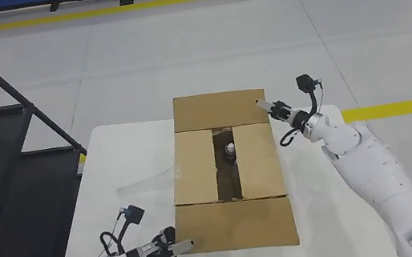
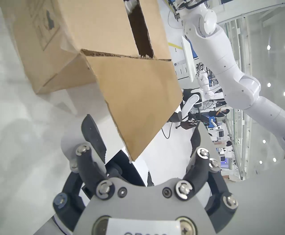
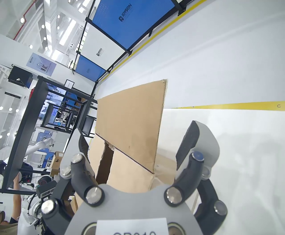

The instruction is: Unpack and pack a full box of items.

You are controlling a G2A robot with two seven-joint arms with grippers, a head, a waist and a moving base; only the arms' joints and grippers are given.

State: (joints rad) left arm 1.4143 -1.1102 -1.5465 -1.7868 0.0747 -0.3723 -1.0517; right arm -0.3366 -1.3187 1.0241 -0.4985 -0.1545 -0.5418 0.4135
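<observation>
Top view: left hand [image 1: 178, 248] spread wide, near flap [image 1: 237, 225] corner between its fingers, not clamped. Right hand [image 1: 263, 104] also wide, at the far flap [image 1: 219, 108] right corner. Box [image 1: 196, 170] sits mid-bench [image 1: 123, 166]. Side flaps are nearly shut, with an item [image 1: 231, 150] in the gap.

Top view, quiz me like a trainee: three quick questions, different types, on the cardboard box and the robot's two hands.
1. True or false: the left hand is shut.
2. Which flap of the box is the right hand at? A: far flap. B: near flap. C: no flap.
3. Fill in: an item shows through the gap between the side flaps, ____ the box.
Key: 1 false; 2 A; 3 inside.
</observation>
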